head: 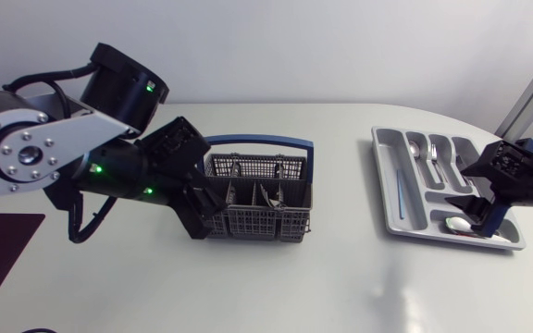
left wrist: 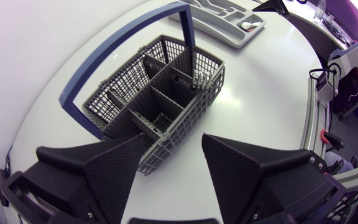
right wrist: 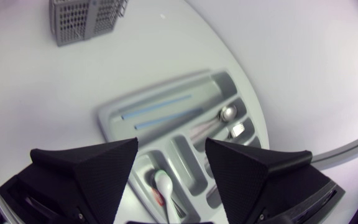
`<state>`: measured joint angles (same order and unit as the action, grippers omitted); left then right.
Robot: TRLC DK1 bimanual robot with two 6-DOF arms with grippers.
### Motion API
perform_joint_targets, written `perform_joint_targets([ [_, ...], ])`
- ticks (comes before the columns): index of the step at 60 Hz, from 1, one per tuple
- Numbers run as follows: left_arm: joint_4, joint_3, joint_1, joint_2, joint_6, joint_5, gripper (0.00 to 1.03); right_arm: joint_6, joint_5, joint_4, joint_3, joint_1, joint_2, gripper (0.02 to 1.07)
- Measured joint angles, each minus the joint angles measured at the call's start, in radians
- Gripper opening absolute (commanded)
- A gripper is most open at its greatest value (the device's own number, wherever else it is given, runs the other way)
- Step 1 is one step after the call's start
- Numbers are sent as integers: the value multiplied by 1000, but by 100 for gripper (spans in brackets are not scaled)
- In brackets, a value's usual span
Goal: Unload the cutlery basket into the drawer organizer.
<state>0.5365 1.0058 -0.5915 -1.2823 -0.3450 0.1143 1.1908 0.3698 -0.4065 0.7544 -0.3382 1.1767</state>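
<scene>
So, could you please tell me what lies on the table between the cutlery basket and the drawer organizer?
Nothing: the head view shows only bare table between the cutlery basket and the drawer organizer.

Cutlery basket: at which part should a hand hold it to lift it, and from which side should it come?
Probably best the blue handle, at its top middle, coming from above. It arches raised over the cutlery basket as a thin bar with free space under it; the mesh walls look too wide.
</scene>
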Motion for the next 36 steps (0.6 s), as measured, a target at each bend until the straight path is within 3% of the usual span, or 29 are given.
perform_joint_targets([
  [13, -60, -63, -48, 0, 0, 0, 66, -349, -64, -6, -121, 434, -224, 82],
  [21, -93, -76, -57, 0, 0, 0, 66, -566, -197, 72, -135, 705, -220, 82],
  [36, -109, -93, -58, 0, 0, -1, 66, -780, -282, 141, -114, 936, -79, 81],
])
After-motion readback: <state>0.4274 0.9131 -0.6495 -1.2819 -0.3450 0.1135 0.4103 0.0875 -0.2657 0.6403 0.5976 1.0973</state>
